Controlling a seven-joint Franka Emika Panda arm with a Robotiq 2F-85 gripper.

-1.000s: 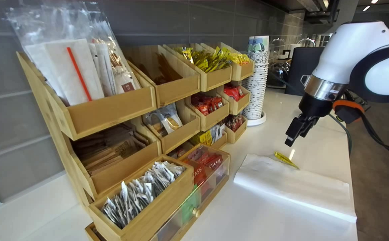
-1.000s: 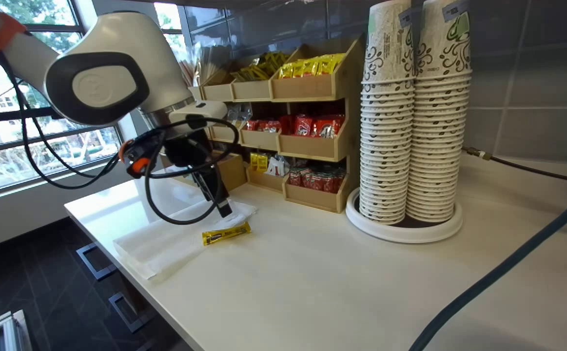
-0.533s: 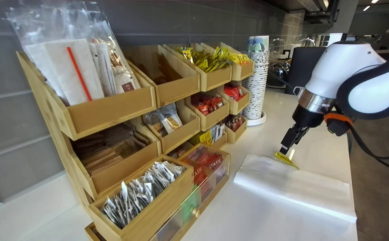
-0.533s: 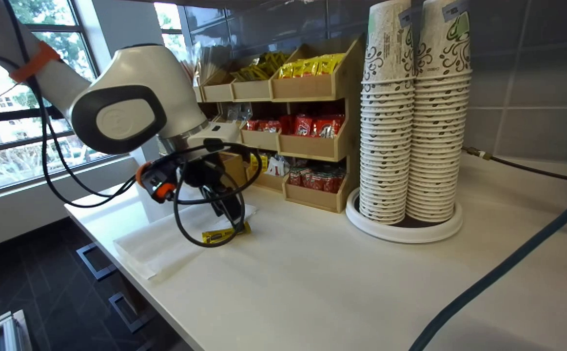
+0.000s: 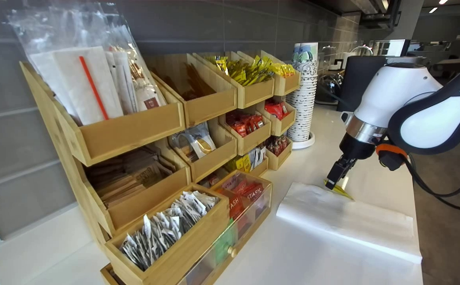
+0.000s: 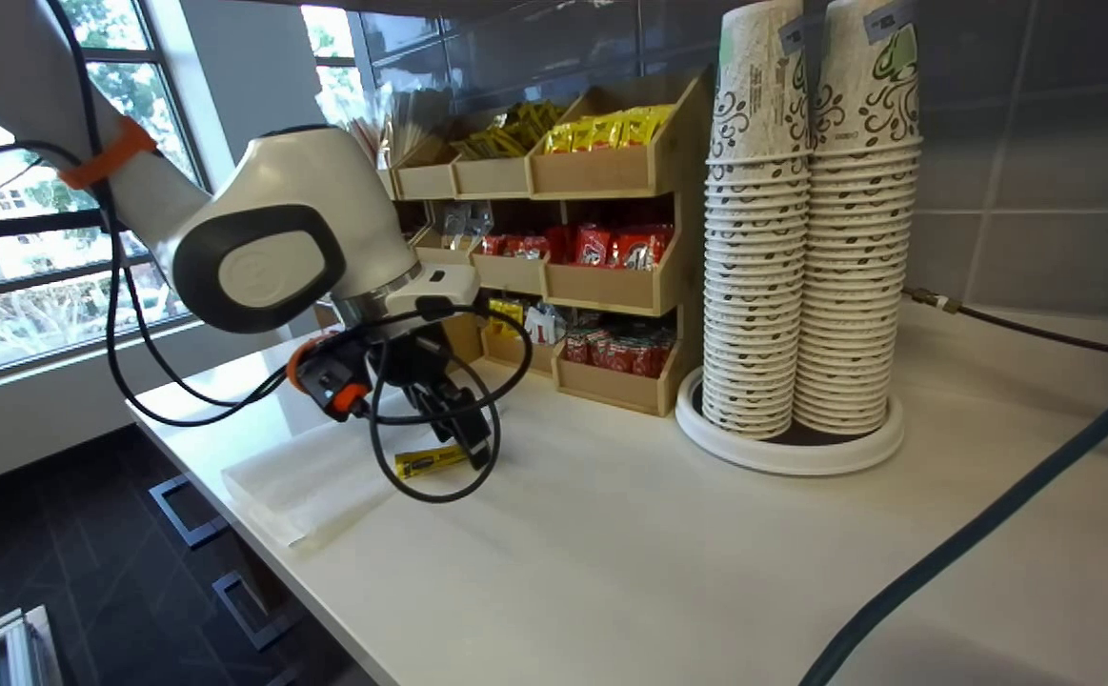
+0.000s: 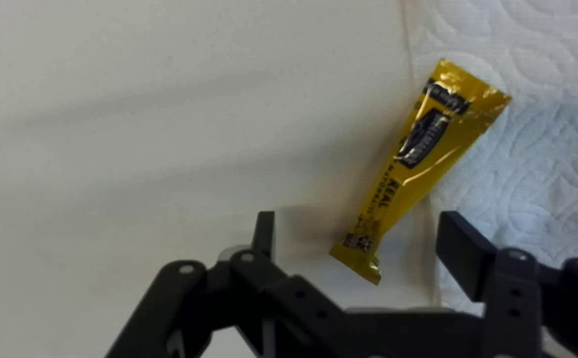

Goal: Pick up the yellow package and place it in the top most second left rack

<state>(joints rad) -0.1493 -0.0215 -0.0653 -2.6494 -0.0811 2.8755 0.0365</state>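
Note:
The yellow package [image 7: 413,154] lies flat across the edge of the folded paper towel [image 7: 542,164] in the wrist view. It also shows, partly covered by the gripper, in both exterior views [image 5: 344,192] [image 6: 423,462]. My gripper [image 7: 357,223] is open, with its fingers apart on either side of the package's narrow end, not touching it. In both exterior views the gripper [image 5: 330,184] [image 6: 479,455] is low over the package, tilted. The top row's second bin from the left [image 5: 211,106] holds brown sticks in an exterior view.
A wooden rack holds several bins of packets, including a top bin of yellow packets [image 5: 256,94]. A box of white sachets [image 5: 190,241] and a clear-fronted tea drawer [image 5: 253,221] stand before it. Tall cup stacks [image 6: 754,305] stand on a white tray [image 6: 792,457] beside the rack.
The gripper has moved down and toward the package, from above it to close over its end. The package has not moved.

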